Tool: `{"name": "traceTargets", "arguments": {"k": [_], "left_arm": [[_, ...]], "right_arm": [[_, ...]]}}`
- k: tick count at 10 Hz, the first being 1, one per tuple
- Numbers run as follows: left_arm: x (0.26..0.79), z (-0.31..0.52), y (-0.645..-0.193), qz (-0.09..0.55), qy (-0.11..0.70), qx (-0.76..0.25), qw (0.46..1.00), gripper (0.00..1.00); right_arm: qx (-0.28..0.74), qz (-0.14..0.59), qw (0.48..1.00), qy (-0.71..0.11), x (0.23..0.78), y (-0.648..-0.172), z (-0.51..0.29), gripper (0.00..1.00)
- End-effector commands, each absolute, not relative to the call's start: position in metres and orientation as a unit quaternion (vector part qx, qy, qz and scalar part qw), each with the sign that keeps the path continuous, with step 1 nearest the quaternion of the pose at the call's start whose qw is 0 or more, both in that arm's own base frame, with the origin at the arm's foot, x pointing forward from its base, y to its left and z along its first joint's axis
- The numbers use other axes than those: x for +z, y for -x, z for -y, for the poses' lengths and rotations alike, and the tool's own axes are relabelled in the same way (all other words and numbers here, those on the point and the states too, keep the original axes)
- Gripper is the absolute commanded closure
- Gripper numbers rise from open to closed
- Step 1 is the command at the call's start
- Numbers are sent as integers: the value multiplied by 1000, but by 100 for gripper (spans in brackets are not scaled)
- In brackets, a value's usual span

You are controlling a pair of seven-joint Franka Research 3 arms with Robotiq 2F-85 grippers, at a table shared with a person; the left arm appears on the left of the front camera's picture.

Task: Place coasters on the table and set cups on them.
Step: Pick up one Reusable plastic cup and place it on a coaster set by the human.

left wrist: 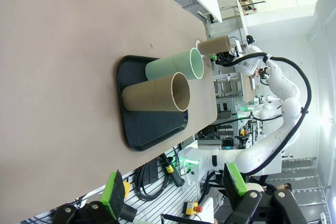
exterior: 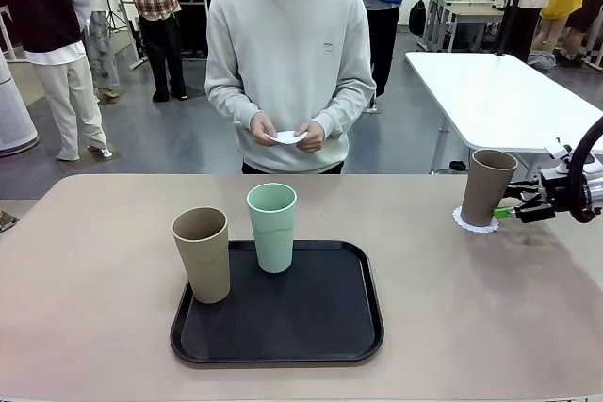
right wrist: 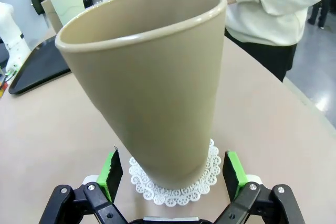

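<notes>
On the table's [exterior: 94,261] right side a tan cup [exterior: 488,187] stands upright on a lacy white coaster [exterior: 474,223]. My right gripper [exterior: 513,209] is open just to the right of it. In the right wrist view this cup [right wrist: 157,87] and its coaster [right wrist: 178,184] sit between the spread green pads [right wrist: 111,169], with gaps on both sides. A second tan cup [exterior: 202,254] and a mint green cup [exterior: 272,227] stand on the black tray [exterior: 278,327]. The person holds another coaster [exterior: 285,136] in both hands. My left gripper [left wrist: 173,187] hangs open and holds nothing, well away from the tray [left wrist: 152,129].
The person stands at the far edge, in the middle. A white table [exterior: 499,91] stands behind at the right. Bare tabletop lies left of the tray, and between the tray and the right cup.
</notes>
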State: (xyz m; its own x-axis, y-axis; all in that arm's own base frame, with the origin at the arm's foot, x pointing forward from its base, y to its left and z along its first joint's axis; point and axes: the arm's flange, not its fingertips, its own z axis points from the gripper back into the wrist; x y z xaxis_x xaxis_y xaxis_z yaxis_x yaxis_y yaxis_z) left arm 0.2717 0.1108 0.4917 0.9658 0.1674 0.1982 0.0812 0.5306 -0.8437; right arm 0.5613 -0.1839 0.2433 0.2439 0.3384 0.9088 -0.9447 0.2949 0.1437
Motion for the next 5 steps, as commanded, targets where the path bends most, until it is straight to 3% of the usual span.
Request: {"name": "traceTargets", "arguments": {"k": [1,5], "left_arm": [[492,-110,-272,131,489,18,863,0],[492,-110,-272,131,489,18,863,0]], "right_arm": [[457,363,734,-348,254,-554,196,0],[387,256,849,-253,301,-519,200,0]]}}
